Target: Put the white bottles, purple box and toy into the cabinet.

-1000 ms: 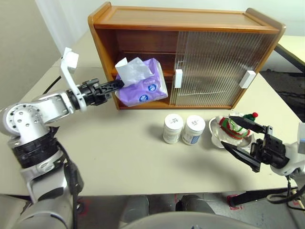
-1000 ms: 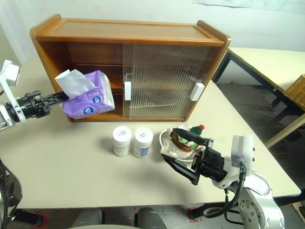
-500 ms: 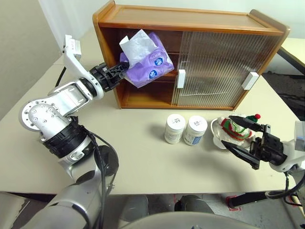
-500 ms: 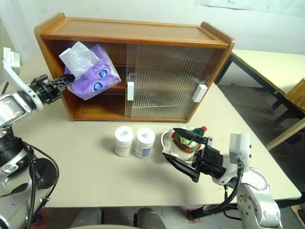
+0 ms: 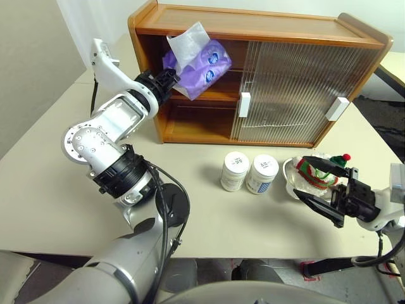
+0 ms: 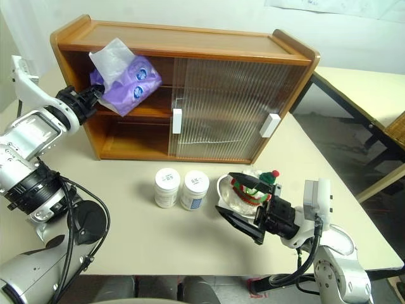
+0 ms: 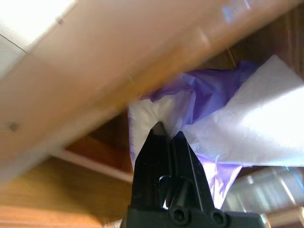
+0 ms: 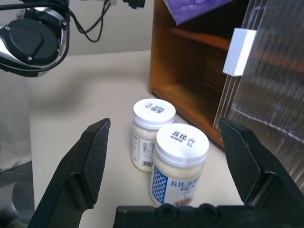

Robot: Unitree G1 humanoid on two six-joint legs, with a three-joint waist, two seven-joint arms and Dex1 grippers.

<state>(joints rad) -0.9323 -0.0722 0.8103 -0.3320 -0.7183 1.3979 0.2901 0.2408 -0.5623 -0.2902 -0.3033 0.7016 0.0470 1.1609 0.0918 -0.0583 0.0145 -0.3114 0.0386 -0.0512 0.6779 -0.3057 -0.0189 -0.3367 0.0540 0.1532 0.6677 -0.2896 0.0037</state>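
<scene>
My left gripper (image 5: 169, 79) is shut on a corner of the purple box (image 5: 202, 66). It holds the box tilted at the open left half of the cabinet (image 5: 253, 25), level with the upper shelf, white tissue sticking up. In the left wrist view the shut fingertips (image 7: 167, 135) pinch the purple wrap (image 7: 209, 95). Two white bottles (image 5: 235, 171) (image 5: 261, 174) stand side by side on the table in front of the cabinet. The toy (image 5: 323, 170) lies on its white dish to their right. My right gripper (image 5: 299, 175) hangs open beside it, pointing at the bottles (image 8: 180, 161).
Both ribbed sliding doors (image 5: 291, 95) cover the cabinet's right part, their white handles (image 5: 244, 104) (image 5: 338, 108) facing out. The lower left shelf (image 5: 196, 130) is bare. The beige table (image 5: 76, 190) stretches left and forward of the bottles.
My left arm has raised the purple box from in front of the lower shelf to the upper shelf opening, turning it. The right gripper stayed put.
</scene>
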